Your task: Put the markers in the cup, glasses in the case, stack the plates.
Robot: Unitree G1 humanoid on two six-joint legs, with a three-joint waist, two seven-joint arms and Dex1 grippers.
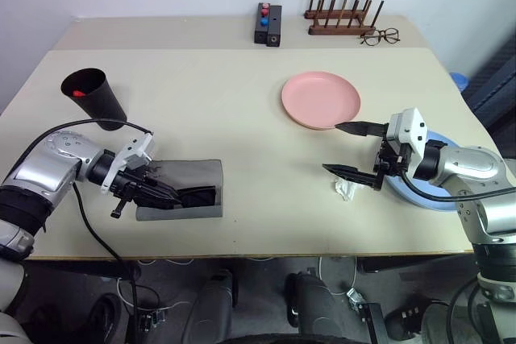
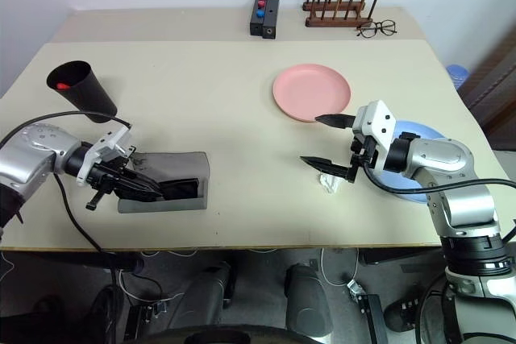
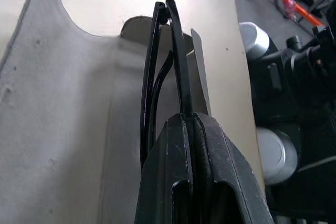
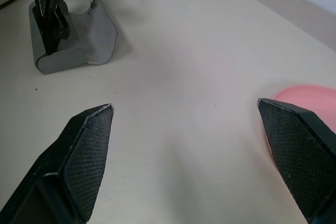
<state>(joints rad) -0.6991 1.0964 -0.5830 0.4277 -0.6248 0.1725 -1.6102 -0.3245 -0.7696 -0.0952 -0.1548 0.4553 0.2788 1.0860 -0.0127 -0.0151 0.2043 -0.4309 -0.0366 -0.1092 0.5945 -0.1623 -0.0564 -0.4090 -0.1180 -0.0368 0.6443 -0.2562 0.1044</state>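
Note:
My left gripper (image 1: 157, 192) is shut on the black glasses (image 3: 178, 61), holding them at the open mouth of the grey case (image 1: 193, 173) near the table's front left. The glasses' dark frame (image 1: 198, 196) lies partly inside the case. Back left stands the black cup (image 1: 95, 98), with a marker's red cap (image 1: 78, 93) showing inside. The pink plate (image 1: 320, 99) sits right of centre. The blue plate (image 2: 416, 131) lies at the right edge, mostly under my right arm. My right gripper (image 1: 331, 147) hangs open above the table between the two plates, with nothing in it.
A small white crumpled scrap (image 1: 347, 189) lies just below my right gripper. At the back stand a black box with red and blue knobs (image 1: 268, 23), a wooden peg rack (image 1: 343, 14) and thin wire spectacles (image 1: 380, 36). The case sits close to the table's front edge.

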